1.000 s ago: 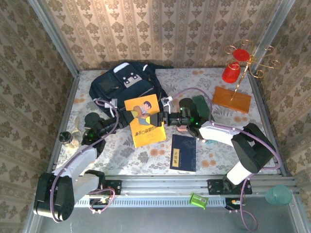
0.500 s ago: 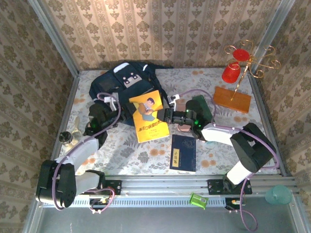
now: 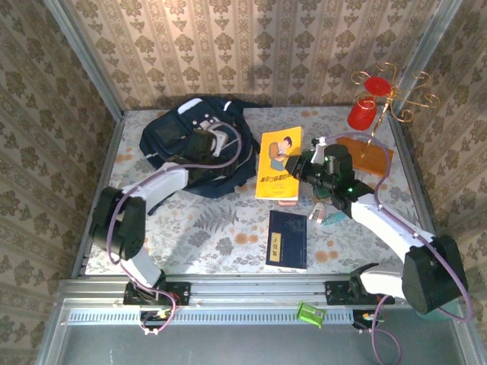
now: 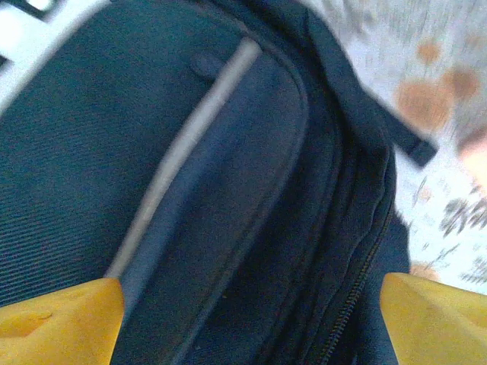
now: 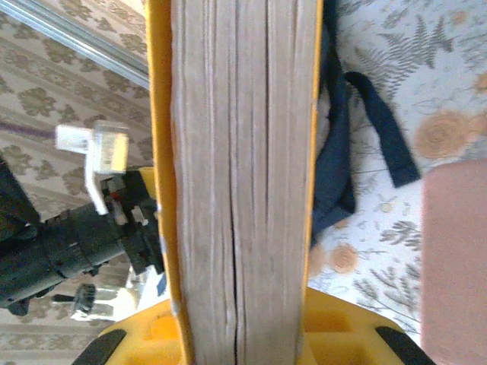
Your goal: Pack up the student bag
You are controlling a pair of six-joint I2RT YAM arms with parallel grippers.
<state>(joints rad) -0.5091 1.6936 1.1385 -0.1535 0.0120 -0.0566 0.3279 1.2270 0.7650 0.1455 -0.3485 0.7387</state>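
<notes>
The student bag (image 3: 171, 141), a dark navy backpack with a white studded patch, lies at the back left of the table. My left gripper (image 3: 205, 144) hovers over its right side, open; in the left wrist view the yellow fingertips (image 4: 61, 319) stand wide apart over navy fabric (image 4: 228, 190), pale piping and a zipper. My right gripper (image 3: 301, 166) is shut on a yellow book (image 3: 278, 161), held up right of the bag. The book's page edge (image 5: 243, 175) runs between the jaws, with a bag strap (image 5: 380, 129) behind it.
A dark blue book (image 3: 287, 238) lies flat at the front centre. A wooden block (image 3: 364, 154) and a gold stand with a red cup (image 3: 362, 114) occupy the back right. A pink object (image 5: 455, 258) lies under the held book, and a small teal item (image 3: 332, 217) lies beside the right arm.
The right gripper carried the yellow book up and to the right, away from the bag's front. The left arm came down from near the bag's front onto the bag.
</notes>
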